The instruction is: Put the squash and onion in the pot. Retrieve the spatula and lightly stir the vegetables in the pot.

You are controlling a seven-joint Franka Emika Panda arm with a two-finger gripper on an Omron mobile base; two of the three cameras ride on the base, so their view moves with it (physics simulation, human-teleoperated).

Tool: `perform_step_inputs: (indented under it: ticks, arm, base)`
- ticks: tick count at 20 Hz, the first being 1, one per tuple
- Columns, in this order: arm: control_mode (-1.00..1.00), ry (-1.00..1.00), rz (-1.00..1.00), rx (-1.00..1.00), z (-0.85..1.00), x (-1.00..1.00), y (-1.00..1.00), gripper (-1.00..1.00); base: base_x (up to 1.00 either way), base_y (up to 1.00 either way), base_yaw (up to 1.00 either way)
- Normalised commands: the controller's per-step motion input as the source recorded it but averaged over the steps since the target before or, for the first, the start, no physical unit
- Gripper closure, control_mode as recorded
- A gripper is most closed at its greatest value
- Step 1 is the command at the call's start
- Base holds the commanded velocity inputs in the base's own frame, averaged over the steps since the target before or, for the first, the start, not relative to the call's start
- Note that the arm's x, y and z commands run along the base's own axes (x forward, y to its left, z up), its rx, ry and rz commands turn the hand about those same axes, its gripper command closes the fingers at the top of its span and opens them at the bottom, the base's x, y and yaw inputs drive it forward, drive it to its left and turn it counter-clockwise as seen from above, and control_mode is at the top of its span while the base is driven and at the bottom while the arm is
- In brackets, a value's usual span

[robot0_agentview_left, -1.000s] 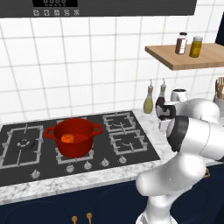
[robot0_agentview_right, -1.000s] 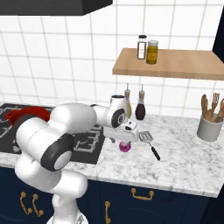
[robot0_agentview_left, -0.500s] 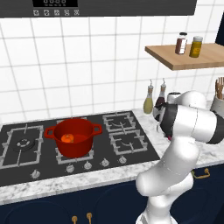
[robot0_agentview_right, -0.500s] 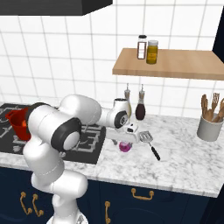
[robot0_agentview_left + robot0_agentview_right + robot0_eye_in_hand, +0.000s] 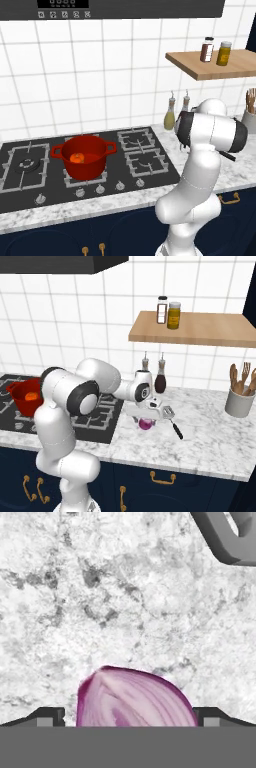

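The arm reaches low and forward over the marble surface [image 5: 210, 441], its hand pointing down just beside the hob. The red pot [image 5: 83, 156] sits on the hob with the squash [image 5: 76, 158] inside it. The spatula [image 5: 172, 420] lies on the surface near the hand. The fingers [image 5: 49, 716] stand spread to either side of the onion [image 5: 135, 698], which rests on the surface between them; whether they touch it cannot be told. The right base view shows the onion [image 5: 145, 423] under the hand.

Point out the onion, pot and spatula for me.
onion [image 5: 135, 699]: hand view, its cut striped face.
pot [image 5: 86, 167]: left base view, its red front wall.
spatula [image 5: 169, 413]: right base view, its flat grey head.
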Motion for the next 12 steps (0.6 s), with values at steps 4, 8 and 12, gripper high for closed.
perform_step_inputs:
  ticks: [4, 8, 12]
  arm:
    - [-1.00, 0.05, 0.00, 0.00, -0.29, 0.07, 0.00, 1.00]
    - [-1.00, 0.00, 0.00, 0.00, -0.12, -0.01, -0.01, 1.00]
    - [-1.00, -0.16, 0.01, 0.12, 0.11, -0.36, -0.01, 1.00]
  base:
    - [0.00, 0.00, 0.00]
    - [0.00, 0.00, 0.00]
    - [0.00, 0.00, 0.00]
